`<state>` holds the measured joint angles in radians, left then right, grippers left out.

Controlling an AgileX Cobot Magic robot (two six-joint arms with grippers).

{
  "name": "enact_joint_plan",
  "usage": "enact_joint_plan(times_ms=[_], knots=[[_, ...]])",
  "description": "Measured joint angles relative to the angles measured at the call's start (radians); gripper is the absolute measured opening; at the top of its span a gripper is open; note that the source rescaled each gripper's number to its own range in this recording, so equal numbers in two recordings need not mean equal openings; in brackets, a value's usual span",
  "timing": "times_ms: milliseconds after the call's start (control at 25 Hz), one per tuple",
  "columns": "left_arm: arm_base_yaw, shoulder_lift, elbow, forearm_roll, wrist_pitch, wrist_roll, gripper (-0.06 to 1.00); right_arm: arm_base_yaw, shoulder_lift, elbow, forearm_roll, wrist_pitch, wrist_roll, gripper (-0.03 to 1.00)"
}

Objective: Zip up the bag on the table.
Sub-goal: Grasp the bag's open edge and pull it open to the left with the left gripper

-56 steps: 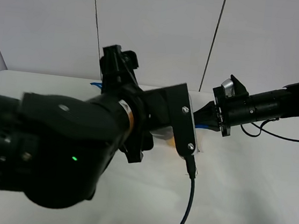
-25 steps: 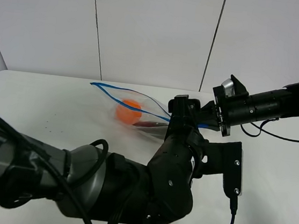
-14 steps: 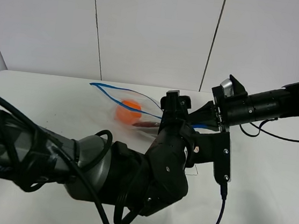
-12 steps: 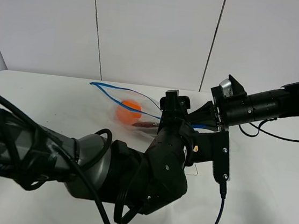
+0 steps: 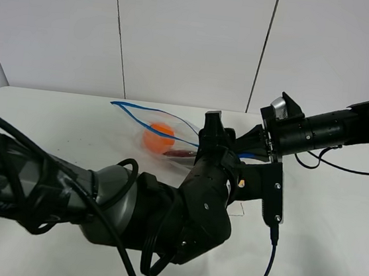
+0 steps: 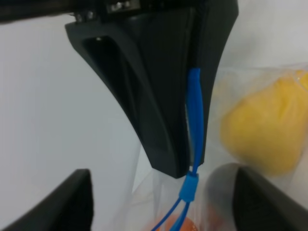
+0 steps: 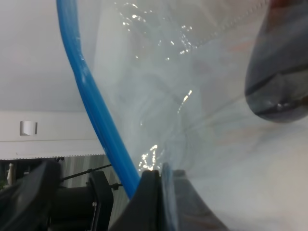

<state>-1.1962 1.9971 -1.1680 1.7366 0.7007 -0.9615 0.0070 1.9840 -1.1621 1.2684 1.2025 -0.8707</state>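
Swung in from the near left since two seconds back, one black left arm point(image 5: 129, 212) now reaches across; left gripper point(image 5: 218, 132) stands jaws apart astride the blue zip strip point(image 6: 193, 110), just beside the right gripper point(image 5: 247, 147), which is clamped on the strip end of one clear crinkly plastic zip bag point(image 5: 178, 136). Bag lies mid-table holding three fruit: one round orange fruit point(image 5: 158, 137), one dark purple fruit point(image 5: 181, 153), one yellow fruit point(image 6: 269, 130). Surface is one plain white matte table point(image 5: 72, 132); behind it, white panelled wall point(image 5: 189, 38), two dark seams.

No text, label, brand or number legible anywhere: none on the bag point(image 5: 164, 142), none on the table point(image 5: 335, 222).
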Motion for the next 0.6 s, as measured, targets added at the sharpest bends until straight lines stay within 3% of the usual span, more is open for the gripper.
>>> enact_joint_plan(times_ms=[240, 600], knots=[[0.002, 0.0, 0.0, -0.001, -0.007, 0.002, 0.45, 0.0, 0.0, 0.0, 0.0, 0.0, 0.0, 0.0], [0.005, 0.0, 0.0, 0.0, -0.034, 0.005, 0.39, 0.0, 0.0, 0.0, 0.0, 0.0, 0.0, 0.0]])
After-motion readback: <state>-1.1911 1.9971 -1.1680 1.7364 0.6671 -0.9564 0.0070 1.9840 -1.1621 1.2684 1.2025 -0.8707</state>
